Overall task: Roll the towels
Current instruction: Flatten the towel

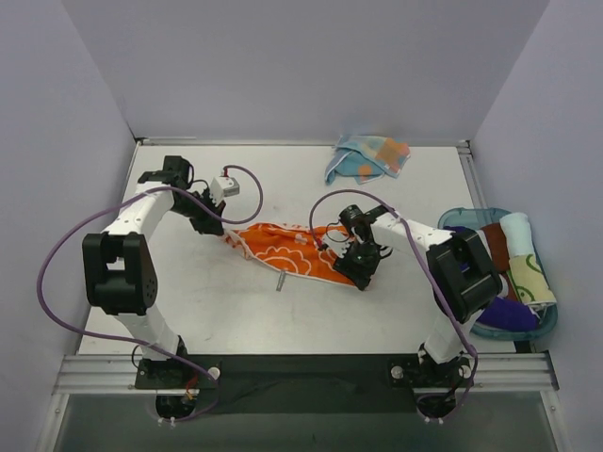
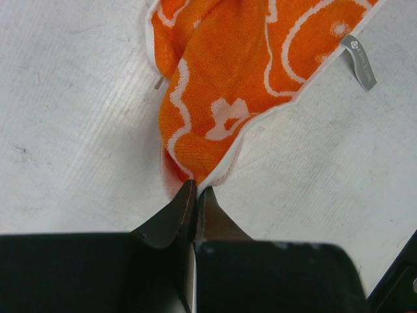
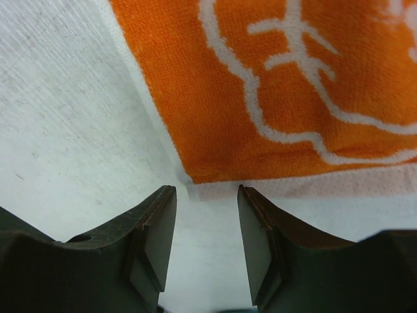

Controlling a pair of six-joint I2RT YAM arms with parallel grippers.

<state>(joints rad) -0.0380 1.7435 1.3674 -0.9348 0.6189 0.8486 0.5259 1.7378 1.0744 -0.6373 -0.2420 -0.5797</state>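
Overhead, the orange-print towel (image 1: pixel 287 250) lies stretched on the table (image 1: pixel 236 315) between both arms, the dotted blue towel (image 1: pixel 367 158) bunched well behind. Left wrist: the left gripper (image 2: pixel 196 186) pinches one towel corner, cloth puckering. Right wrist: the right gripper (image 3: pixel 205 195) stands parted and empty, another corner just ahead of its tips. Light, limp terry, likely; grip corners or hems

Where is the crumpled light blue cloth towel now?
Top view: the light blue cloth towel lies far back on the white table, right of centre, beyond the orange patterned towel.
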